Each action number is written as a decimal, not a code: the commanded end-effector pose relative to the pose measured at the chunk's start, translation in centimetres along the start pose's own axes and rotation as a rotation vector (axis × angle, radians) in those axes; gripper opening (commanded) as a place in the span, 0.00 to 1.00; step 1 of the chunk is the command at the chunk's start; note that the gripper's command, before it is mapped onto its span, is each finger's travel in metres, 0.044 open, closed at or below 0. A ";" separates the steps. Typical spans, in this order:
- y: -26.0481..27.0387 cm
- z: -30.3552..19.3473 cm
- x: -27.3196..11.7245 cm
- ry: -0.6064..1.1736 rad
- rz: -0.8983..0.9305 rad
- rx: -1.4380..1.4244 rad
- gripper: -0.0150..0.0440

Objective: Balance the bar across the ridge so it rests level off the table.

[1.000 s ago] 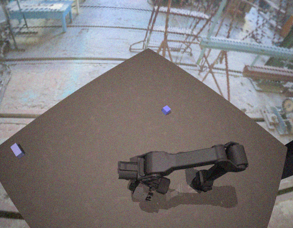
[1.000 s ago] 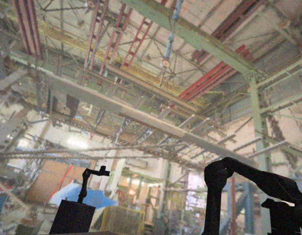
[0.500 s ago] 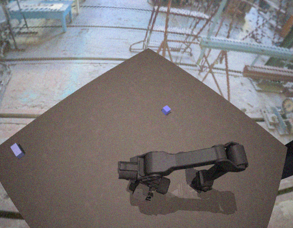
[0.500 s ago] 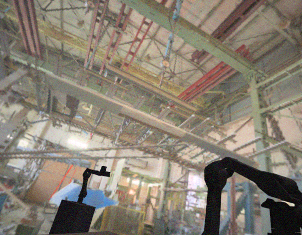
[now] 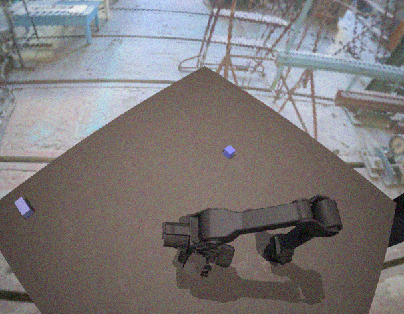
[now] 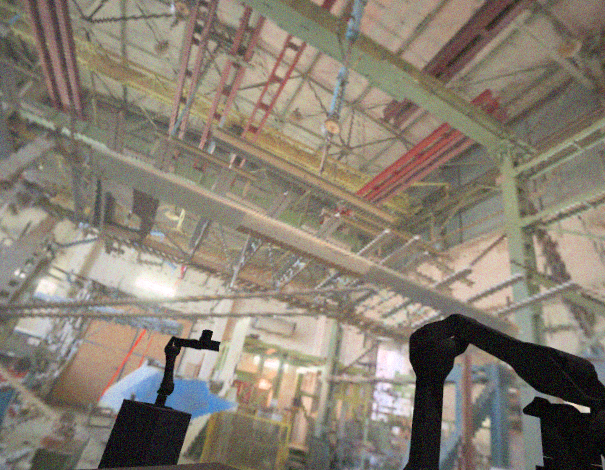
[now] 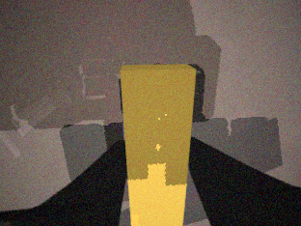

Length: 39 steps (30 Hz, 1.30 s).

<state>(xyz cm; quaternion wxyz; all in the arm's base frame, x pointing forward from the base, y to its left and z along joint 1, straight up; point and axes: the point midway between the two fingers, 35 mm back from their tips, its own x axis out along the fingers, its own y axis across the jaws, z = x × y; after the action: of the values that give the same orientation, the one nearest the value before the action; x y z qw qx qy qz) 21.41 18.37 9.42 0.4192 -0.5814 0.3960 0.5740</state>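
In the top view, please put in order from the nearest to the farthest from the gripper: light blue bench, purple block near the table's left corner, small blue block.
1. Small blue block, above the arm in the picture.
2. Purple block, far left.
3. Light blue bench, upper left, beyond the table.
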 end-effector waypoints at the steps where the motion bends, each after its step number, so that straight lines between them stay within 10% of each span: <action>1: 0.0 0.0 0.0 0.000 0.000 0.000 0.54; 31: 0.0 0.0 0.0 0.000 0.000 0.000 0.57; 39: 0.0 0.0 0.0 0.000 0.000 0.000 0.92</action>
<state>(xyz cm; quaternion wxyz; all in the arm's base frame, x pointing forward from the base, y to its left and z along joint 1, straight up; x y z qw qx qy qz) 21.40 18.37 9.42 0.4191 -0.5812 0.3962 0.5741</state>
